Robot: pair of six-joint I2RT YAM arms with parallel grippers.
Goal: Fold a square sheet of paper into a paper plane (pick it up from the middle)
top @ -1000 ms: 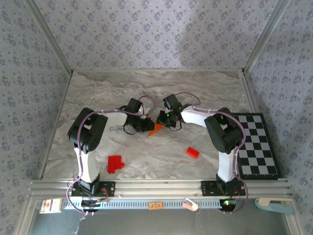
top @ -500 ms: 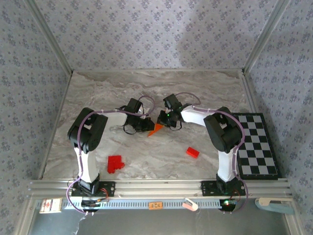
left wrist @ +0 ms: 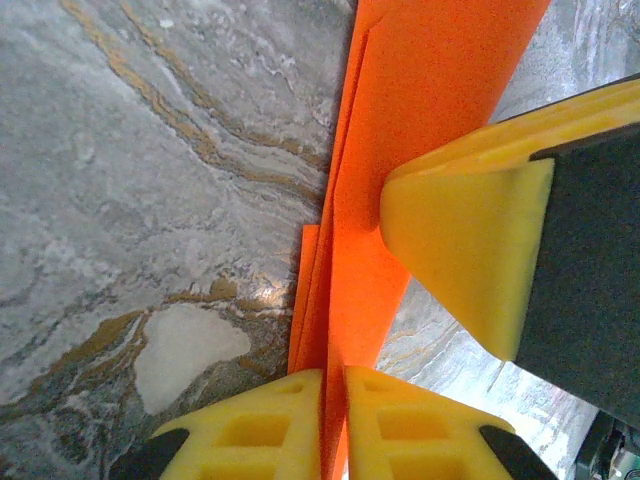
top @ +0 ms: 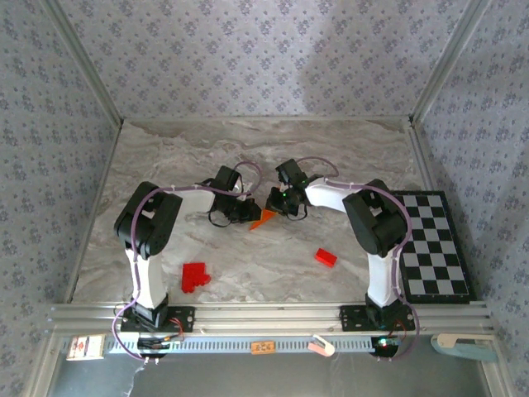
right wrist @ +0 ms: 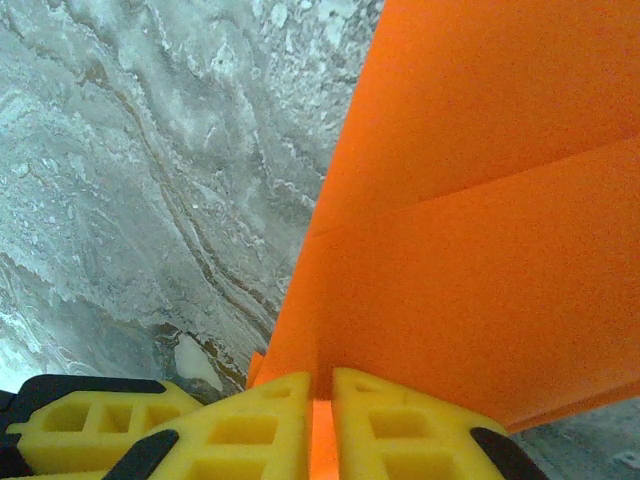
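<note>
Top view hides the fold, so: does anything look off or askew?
Nothing torn or spilled. The left end effector and right end effector both pinch the orange paper. Only oddity: its folded layers' edges sit slightly staggered, not flush, in the left wrist view.

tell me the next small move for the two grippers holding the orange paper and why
Probably let go of the orange paper with the left gripper and draw that gripper back. The left gripper and right gripper are both shut on it, holding it edge-on, and its folded layers gape a little along one edge.
</note>
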